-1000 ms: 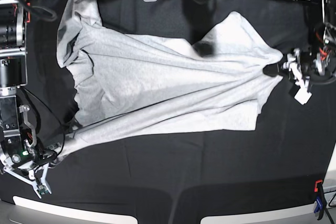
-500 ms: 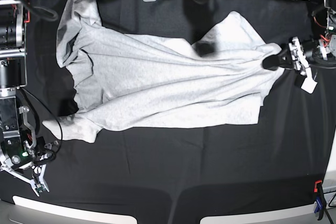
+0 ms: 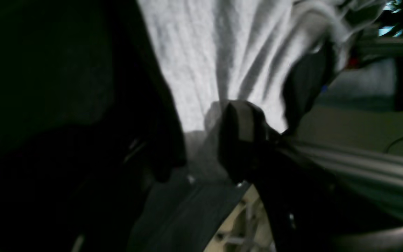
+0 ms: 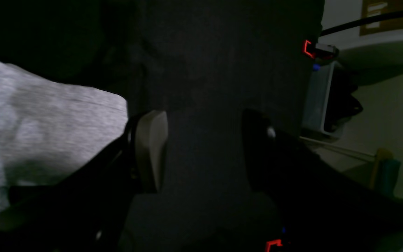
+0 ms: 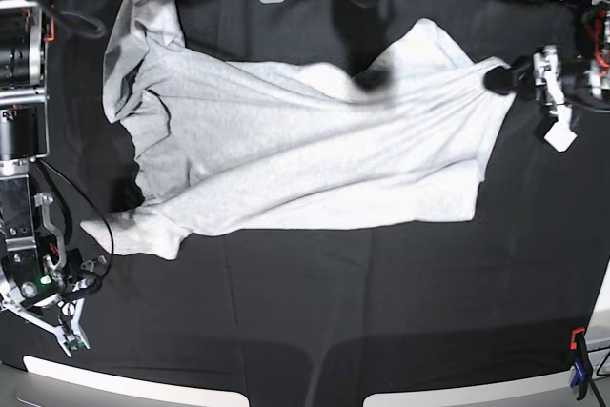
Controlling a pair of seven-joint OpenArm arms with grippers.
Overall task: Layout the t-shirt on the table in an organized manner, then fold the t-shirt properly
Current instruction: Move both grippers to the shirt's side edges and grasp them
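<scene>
A robotics lab bench: black-draped table (image 5: 381, 312), edge clamp (image 5: 578, 361), cables, mounted arm hardware.

T-shirt (image 5: 286, 154) spread across table (image 5: 381, 312), between both arms

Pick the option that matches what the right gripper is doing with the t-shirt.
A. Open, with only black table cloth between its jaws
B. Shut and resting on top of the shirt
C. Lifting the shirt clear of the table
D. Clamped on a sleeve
A: in the right wrist view the right gripper has its jaws spread over the bare black table, and the t-shirt lies off to one side, outside them.
</scene>
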